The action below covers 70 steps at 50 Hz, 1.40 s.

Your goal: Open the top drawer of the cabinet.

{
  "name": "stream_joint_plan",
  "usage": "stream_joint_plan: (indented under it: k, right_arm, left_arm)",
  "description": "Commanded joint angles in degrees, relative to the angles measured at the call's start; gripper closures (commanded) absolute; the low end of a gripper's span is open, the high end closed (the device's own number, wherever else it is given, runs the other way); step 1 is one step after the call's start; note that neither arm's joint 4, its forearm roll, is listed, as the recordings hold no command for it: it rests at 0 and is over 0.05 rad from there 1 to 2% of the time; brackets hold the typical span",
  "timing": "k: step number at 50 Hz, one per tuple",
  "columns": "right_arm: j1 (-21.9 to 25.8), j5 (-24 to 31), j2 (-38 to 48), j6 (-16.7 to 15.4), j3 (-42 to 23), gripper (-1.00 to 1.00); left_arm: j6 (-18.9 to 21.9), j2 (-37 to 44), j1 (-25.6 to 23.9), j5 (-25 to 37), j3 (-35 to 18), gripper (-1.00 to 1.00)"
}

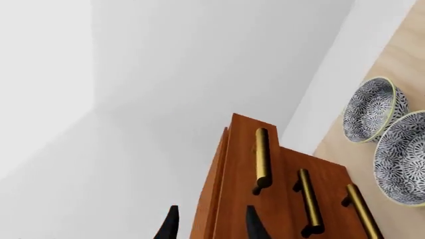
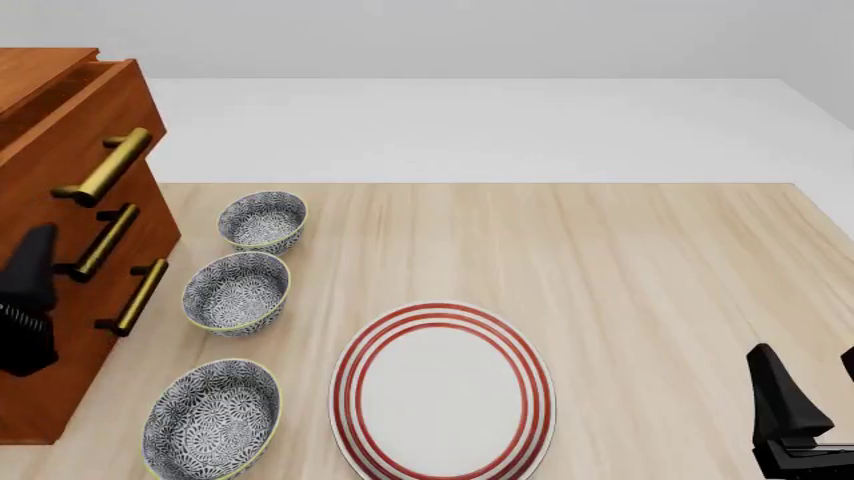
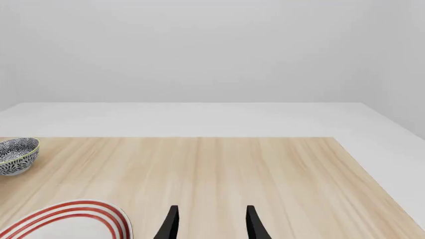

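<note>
The cabinet (image 2: 60, 385) stands at the table's left edge with three brass-handled drawers. The top drawer (image 2: 87, 125) has its front a little proud of the two below; its bar handle (image 2: 107, 165) is free. In the left wrist view the top drawer handle (image 1: 262, 159) lies beyond the fingertips, on the cabinet (image 1: 329, 181). My left gripper (image 2: 38, 248) hangs open in front of the cabinet, about level with the middle handle and holding nothing. My left gripper (image 1: 211, 224) shows two spread fingers. My right gripper (image 2: 807, 365) is open at the near right, seen also as my right gripper (image 3: 211, 221).
Three patterned bowls (image 2: 262, 220) (image 2: 236, 290) (image 2: 211, 405) line up just right of the cabinet. A red-ringed plate (image 2: 443, 390) lies at the near centre. The left wrist view shows two of the bowls (image 1: 369, 109); the right wrist view shows one bowl (image 3: 17, 154) and the plate (image 3: 66, 221).
</note>
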Motion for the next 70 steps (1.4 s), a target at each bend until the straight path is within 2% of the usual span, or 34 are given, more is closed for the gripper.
stream_joint_plan:
  k: [1,3,5,6,9,10,15,18,20,24,26,27,28,30,32,33,35,36,38,42,44,45,48,52,58,59,61,67,70]
  right_arm:
    - [0.0,0.0,0.0,0.02,0.0,-1.0]
    - [-0.01,0.0,0.0,0.0,0.0,-1.0]
    - [-0.01,0.0,0.01,0.0,0.0,-1.0]
    - [-0.01,0.0,0.01,0.0,0.0,-1.0]
    - [-0.01,0.0,0.0,0.02,0.0,-1.0]
    - [-0.01,0.0,-0.01,0.02,0.0,-1.0]
    - [0.0,0.0,-0.01,0.01,0.0,-1.0]
    - [0.0,0.0,0.0,-0.01,0.0,-1.0]
    - [0.0,0.0,0.0,0.0,0.0,-1.0]
    - [0.0,0.0,0.0,0.0,0.0,-1.0]
    - [0.01,0.0,0.01,0.01,0.0,-1.0]
    - [-0.01,0.0,0.01,0.0,0.0,-1.0]
    - [-0.01,0.0,0.01,0.0,0.0,-1.0]
    - [0.01,0.0,0.01,0.01,0.0,-1.0]
    - [0.0,0.0,0.01,0.0,0.0,-1.0]
    - [0.01,0.0,0.01,-0.01,0.0,-1.0]
    - [-0.01,0.0,0.0,0.0,0.0,-1.0]
    - [-0.01,0.0,-0.01,0.01,0.0,-1.0]
    - [0.0,0.0,-0.01,0.0,0.0,-1.0]
    - [0.0,0.0,0.0,0.01,0.0,-1.0]
    - [0.0,0.0,0.0,0.0,0.0,-1.0]
    - [0.0,0.0,0.01,0.01,0.0,-1.0]
    - [0.0,0.0,0.0,0.0,0.0,-1.0]
    - [0.01,0.0,0.0,-0.01,0.0,-1.0]
    - [0.0,0.0,0.0,-0.02,0.0,-1.0]
    - [0.01,0.0,0.0,0.0,0.0,-1.0]
    - [0.01,0.0,0.01,0.0,0.0,-1.0]
    - [0.0,0.0,0.0,0.01,0.0,-1.0]
    - [0.0,0.0,0.0,0.01,0.0,-1.0]
  left_arm:
    - [-3.0,-4.05,-1.17,7.0,-2.88,-1.0]
    - [-5.85,-4.09,-0.99,8.67,-5.48,-1.0]
    - [-5.61,-4.05,-0.92,8.7,-5.62,-1.0]
    - [-8.5,-3.75,-0.62,10.46,-8.35,-1.0]
    - [-8.82,-3.74,-0.86,11.24,-9.04,-1.0]
    - [-10.97,-3.57,-0.87,12.7,-10.71,-1.0]
    - [-13.42,-3.1,-1.74,15.7,-13.12,-1.0]
    - [-17.47,-1.48,-1.03,18.07,-16.5,-1.0]
    - [-18.05,-1.68,-1.58,19.04,-17.13,-1.0]
    - [-23.6,-1.37,-1.88,23.31,-21.12,-1.0]
    - [-23.26,-1.75,-1.97,23.27,-20.56,-1.0]
    - [-26.02,-1.34,-2.07,25.04,-22.36,-1.0]
    - [-25.91,-1.36,-1.72,24.87,-22.32,-1.0]
    - [-28.95,-0.73,-1.56,26.83,-24.24,-1.0]
    - [-27.62,-1.05,-1.37,26.38,-23.2,-1.0]
    - [-30.77,-0.55,-1.7,28.2,-25.08,-1.0]
    - [-31.18,-0.5,-1.81,28.63,-25.37,-1.0]
    - [-34.05,0.41,-1.57,29.85,-27.35,-1.0]
    - [-34.66,0.81,-1.57,30.33,-27.97,-1.0]
    - [-38.89,3.27,-0.44,31.75,-31.23,-1.0]
    - [-39.4,3.88,-0.5,32.42,-31.96,-1.0]
    - [-42.65,6.86,0.96,34.73,-34.24,-1.0]
    - [-42.62,6.77,0.89,34.35,-35.16,-1.0]
    - [-45.71,7.69,-0.21,38.0,-37.93,-1.0]
    - [-47.07,8.47,-0.48,40.89,-40.85,-1.0]
    - [-49.33,9.76,0.22,42.33,-42.89,-1.0]
    - [-48.44,9.58,0.24,42.26,-42.81,-1.0]
    - [-51.48,10.91,0.2,45.78,-46.49,-1.0]
    - [-53.9,12.55,2.31,46.29,-48.26,-1.0]
